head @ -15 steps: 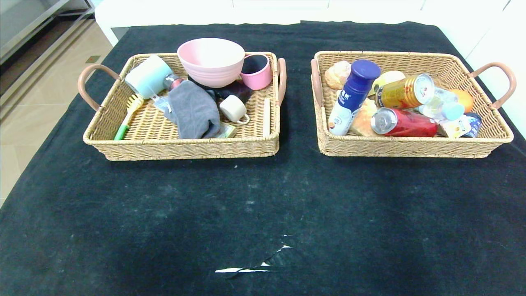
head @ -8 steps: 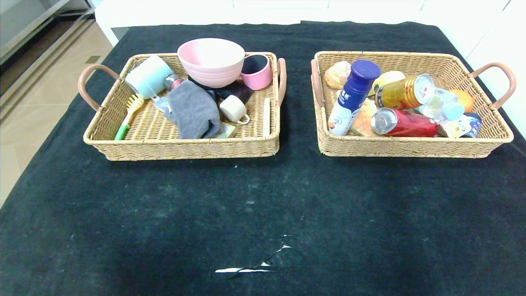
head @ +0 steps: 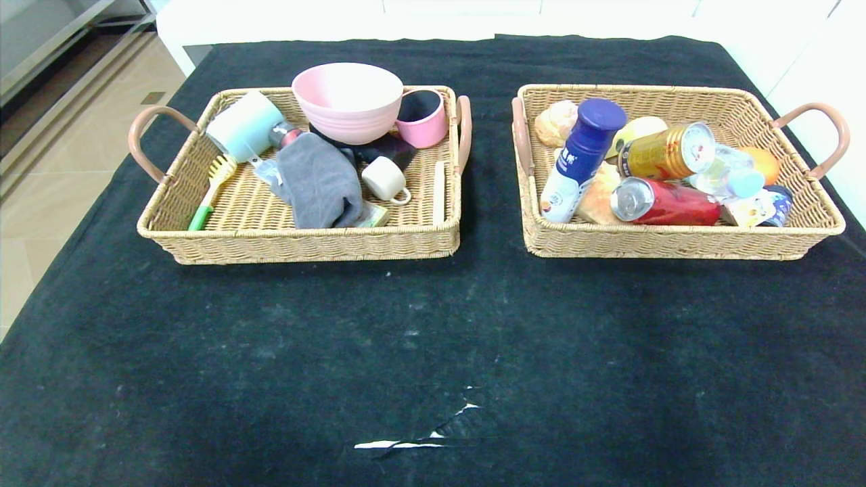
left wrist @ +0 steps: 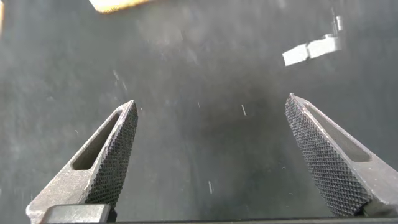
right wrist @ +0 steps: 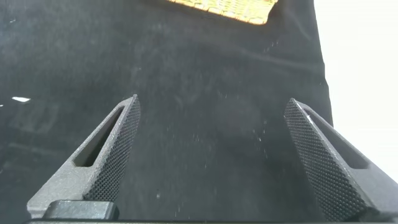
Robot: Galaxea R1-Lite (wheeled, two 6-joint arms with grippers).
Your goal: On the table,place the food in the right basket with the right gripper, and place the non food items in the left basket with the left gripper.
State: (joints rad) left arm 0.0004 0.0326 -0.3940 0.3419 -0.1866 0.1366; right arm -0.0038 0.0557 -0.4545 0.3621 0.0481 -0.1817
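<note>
The left basket point(head: 298, 245) holds non-food: a pink bowl point(head: 348, 101), a pink cup point(head: 422, 116), a pale green cup point(head: 244, 126), a grey cloth point(head: 319, 180), a white cup point(head: 383, 178) and a brush point(head: 211, 186). The right basket point(head: 676, 245) holds food: a blue and white bottle point(head: 580, 159), a gold can point(head: 666, 151), a red can point(head: 663, 202), buns point(head: 556, 122) and packets point(head: 756, 206). Neither gripper shows in the head view. My left gripper point(left wrist: 211, 109) is open and empty over bare black cloth. My right gripper point(right wrist: 212, 107) is open and empty over black cloth.
A black cloth point(head: 433, 338) covers the table; it has a small white tear point(head: 416, 439) near the front, also in the left wrist view point(left wrist: 311, 50). A basket corner point(right wrist: 224, 9) shows in the right wrist view, and the table's right edge point(right wrist: 323, 74).
</note>
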